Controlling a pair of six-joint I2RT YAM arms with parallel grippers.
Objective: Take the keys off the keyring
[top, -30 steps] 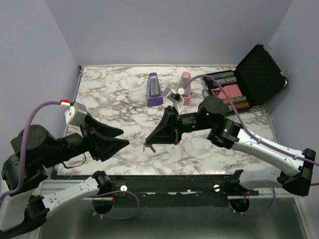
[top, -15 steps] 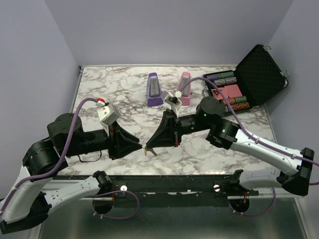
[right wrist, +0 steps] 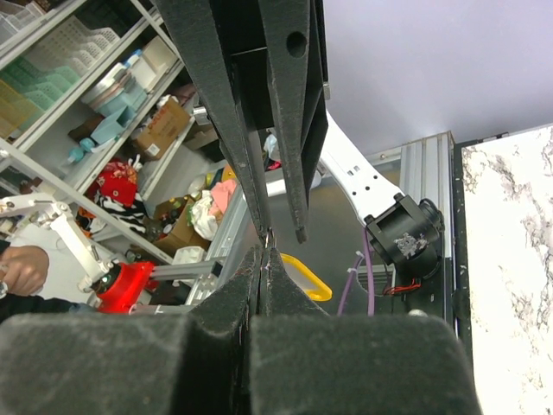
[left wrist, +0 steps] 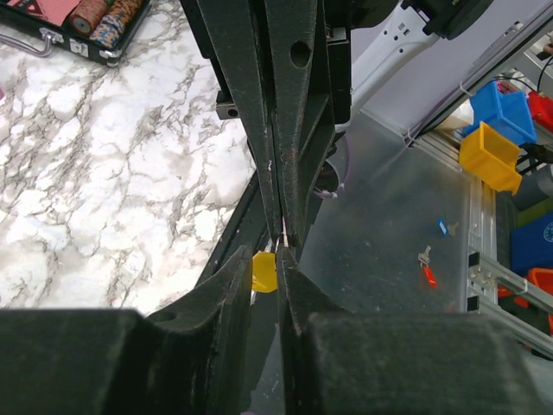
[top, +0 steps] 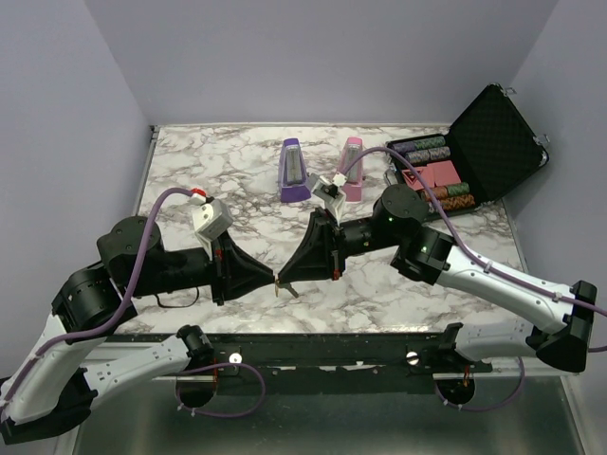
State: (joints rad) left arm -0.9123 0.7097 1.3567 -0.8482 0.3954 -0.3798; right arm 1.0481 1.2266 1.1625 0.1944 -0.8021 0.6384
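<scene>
- Since half a second ago the left gripper (top: 272, 279) has slid a little further toward 3 o'clock, and its tip now meets the tip of the right gripper (top: 283, 278). A second ago it hung well back at 8 o'clock with its fingers spread wide.
- Over that second the right gripper has hardly shifted. It reaches in from 3 o'clock, while the left comes from 9 o'clock.
- Both tips meet above the marble table (top: 190, 171), at about 6 o'clock from its centre and near the front edge.
- The keys (top: 278, 285) sit right at that meeting point, with small gold bits dangling just under the two tips, clear of the marble.
- The right fingers (right wrist: 233, 303) are pressed flat together, clamped on the keys, and a thin metal sliver pokes out past them.
- The left fingers (left wrist: 220, 294) are drawn in to a narrow slit with the yellow part (left wrist: 263, 271) showing in it. Whether they actually pinch it cannot be told.
- A purple metronome (top: 293, 171) and a pink metronome (top: 353, 169) stand upright side by side at 12 o'clock, well apart from the grippers.
- A black case (top: 498, 133) lies open at 2 o'clock, with rows of poker chips (top: 432, 150) inside. Any marks on the chips are too small to read.
- Blue and yellow bins (left wrist: 505, 117) sit beyond the table in the left wrist view.
</scene>
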